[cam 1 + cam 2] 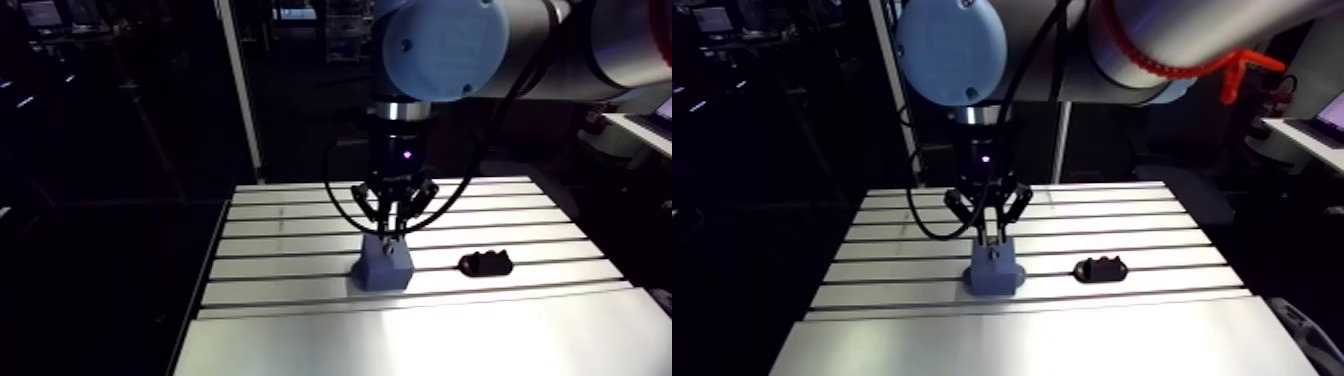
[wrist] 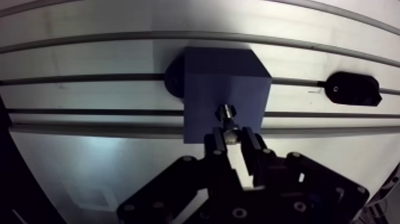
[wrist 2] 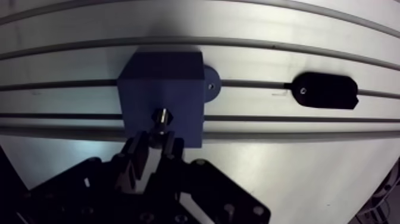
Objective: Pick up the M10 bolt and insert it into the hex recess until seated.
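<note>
Pinched upright between the nearly closed fingers of the gripper (image 2: 233,140): the M10 bolt (image 2: 227,122), directly over the blue block (image 2: 220,77), by its near edge. Touching or not, cannot tell. At the block's 3 o'clock, well apart on the slotted table (image 2: 89,161): a black fixture (image 2: 353,88).

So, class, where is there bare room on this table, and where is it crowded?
Bare: the smooth plate in front of the blue block, and the slotted rows behind it. Crowded: at the block, where the gripper holds the bolt, near the black part.
</note>
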Robot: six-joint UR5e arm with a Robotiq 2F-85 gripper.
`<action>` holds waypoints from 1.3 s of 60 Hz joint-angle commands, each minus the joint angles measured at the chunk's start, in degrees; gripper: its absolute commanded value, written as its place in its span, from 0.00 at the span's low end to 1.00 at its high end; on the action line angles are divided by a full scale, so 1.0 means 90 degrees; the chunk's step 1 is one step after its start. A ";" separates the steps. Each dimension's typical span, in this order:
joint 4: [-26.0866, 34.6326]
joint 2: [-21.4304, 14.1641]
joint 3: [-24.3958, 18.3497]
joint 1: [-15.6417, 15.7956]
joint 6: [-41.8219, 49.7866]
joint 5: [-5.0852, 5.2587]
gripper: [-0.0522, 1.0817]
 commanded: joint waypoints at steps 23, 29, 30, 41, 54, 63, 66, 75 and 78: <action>-0.0086 0.0042 0.0069 -0.0010 -0.0009 0.0000 0.97; -0.0057 0.0042 0.0060 0.0000 -0.0036 0.0000 0.85; -0.0057 0.0042 0.0060 0.0000 -0.0036 0.0000 0.85; -0.0048 0.0023 0.0087 0.0008 -0.0164 -0.0057 0.07; -0.0150 -0.0006 0.0100 0.0000 -0.0156 -0.0145 0.05; -0.0182 -0.0034 0.0099 -0.0010 -0.0128 -0.0147 0.05; -0.0182 -0.0045 0.0090 -0.0010 -0.0118 -0.0147 0.05; -0.0174 -0.0110 0.0061 0.0000 -0.0068 -0.0147 0.05; -0.0172 -0.0130 0.0035 0.0000 -0.0051 -0.0147 0.05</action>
